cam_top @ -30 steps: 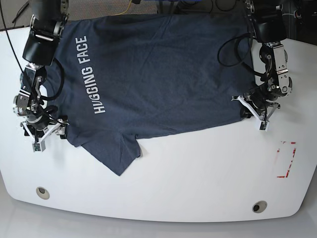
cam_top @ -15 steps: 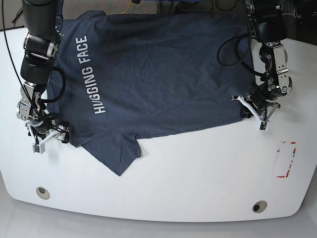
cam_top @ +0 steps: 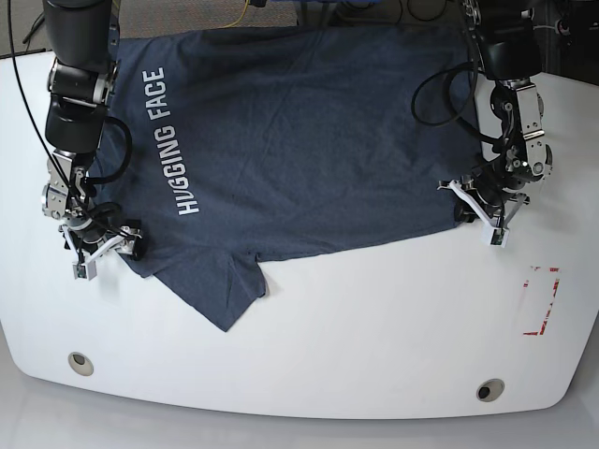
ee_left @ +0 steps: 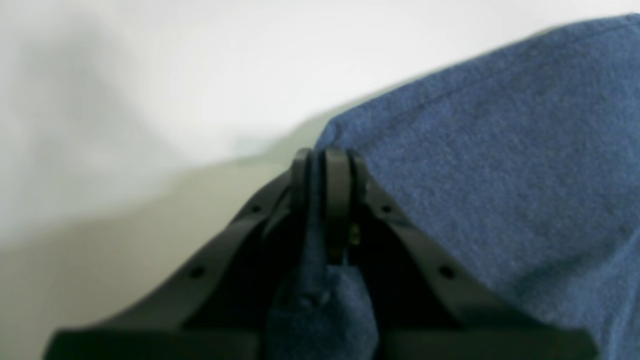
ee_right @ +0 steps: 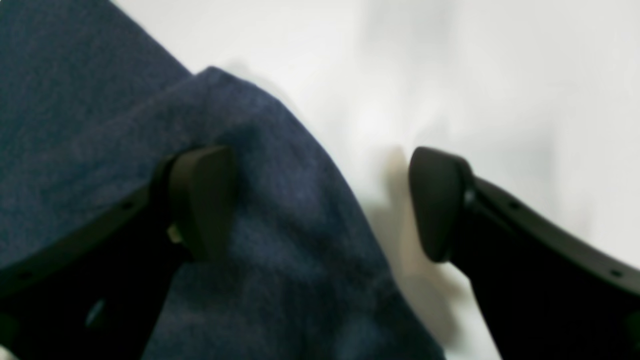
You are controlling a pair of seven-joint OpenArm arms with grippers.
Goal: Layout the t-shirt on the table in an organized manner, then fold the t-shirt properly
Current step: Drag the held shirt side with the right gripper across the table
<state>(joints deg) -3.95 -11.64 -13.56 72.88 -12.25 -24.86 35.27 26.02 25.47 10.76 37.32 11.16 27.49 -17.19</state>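
The dark navy t-shirt (cam_top: 309,140) lies spread across the back of the white table (cam_top: 374,327), its white "HUGGING FACE" lettering (cam_top: 173,140) showing at the left. A sleeve (cam_top: 220,285) points toward the front edge. My left gripper (cam_top: 479,215) is at the shirt's right lower corner; in the left wrist view the gripper (ee_left: 324,160) is shut on a pinch of the t-shirt (ee_left: 500,175). My right gripper (cam_top: 101,249) is at the shirt's left edge. The right wrist view shows this gripper (ee_right: 320,200) open, one finger (ee_right: 200,200) over the t-shirt (ee_right: 280,225), the other finger (ee_right: 440,205) over bare table.
A red tape rectangle (cam_top: 541,301) marks the table at the right. Two round grommet holes (cam_top: 80,363) (cam_top: 489,389) sit near the front edge. Cables hang along both arms and behind the table.
My right gripper has come down toward the shirt's left edge. The left gripper and the corner it holds have stayed in place.
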